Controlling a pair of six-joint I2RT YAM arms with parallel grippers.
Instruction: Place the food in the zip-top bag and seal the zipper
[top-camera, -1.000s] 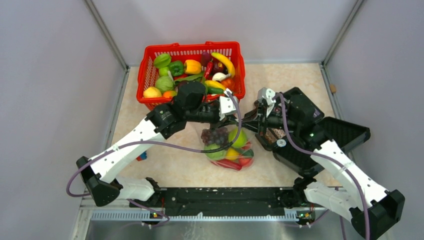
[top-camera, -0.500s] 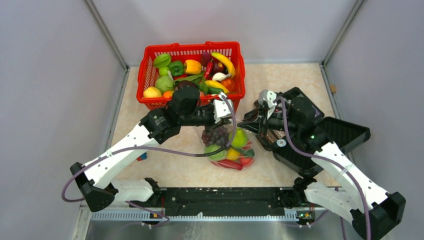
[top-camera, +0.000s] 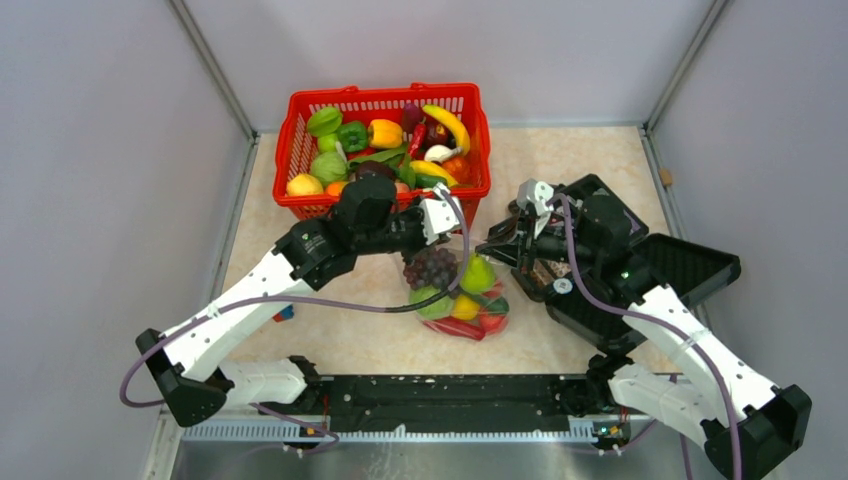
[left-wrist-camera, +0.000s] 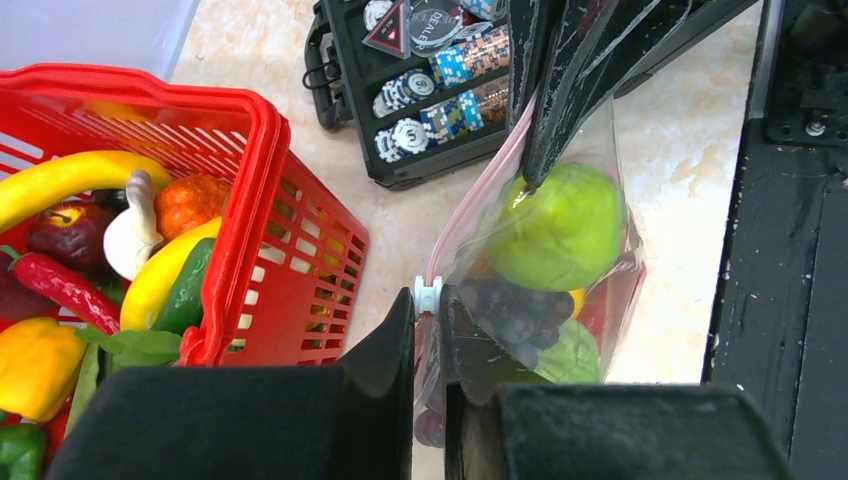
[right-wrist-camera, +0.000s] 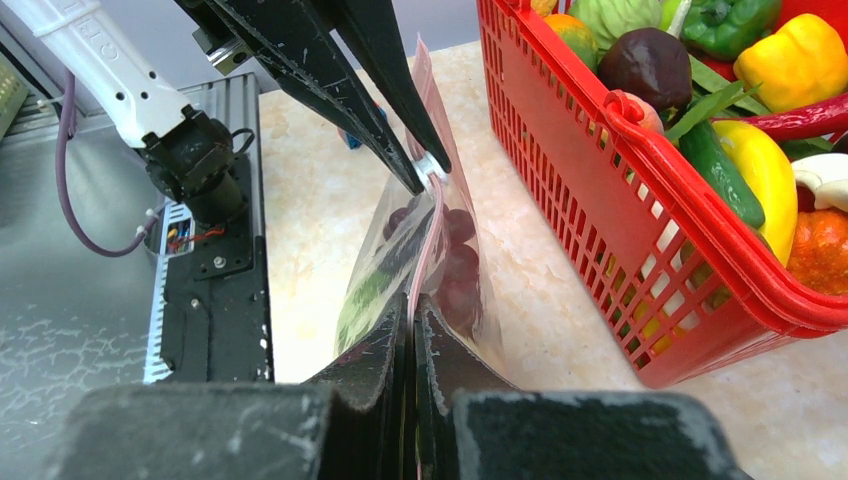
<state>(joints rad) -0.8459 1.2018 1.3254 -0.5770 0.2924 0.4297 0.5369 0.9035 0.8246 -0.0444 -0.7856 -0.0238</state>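
Note:
The zip-top bag (top-camera: 462, 300) hangs between my two grippers, its lower part on the table. Inside it I see a green pear (left-wrist-camera: 560, 225), purple grapes (left-wrist-camera: 510, 315), a green leafy piece and red and yellow pieces. My left gripper (top-camera: 445, 213) is shut on the white slider (left-wrist-camera: 428, 295) partway along the pink zipper (left-wrist-camera: 475, 205). My right gripper (top-camera: 492, 247) is shut on the zipper strip at the bag's right end (right-wrist-camera: 430, 235). In the right wrist view my right gripper (right-wrist-camera: 412, 305) pinches the strip, and the left fingers (right-wrist-camera: 380, 100) hold the slider (right-wrist-camera: 430, 165) beyond it.
A red lattice basket (top-camera: 480, 150) full of toy fruits and vegetables stands just behind the bag. An open black case (top-camera: 690, 265) with poker chips (left-wrist-camera: 440, 95) lies at the right under my right arm. A small blue object (top-camera: 285, 313) lies at the left.
My left gripper has moved left along the bag's top edge, away from the right gripper, with the slider in it. The right gripper has stayed almost still.

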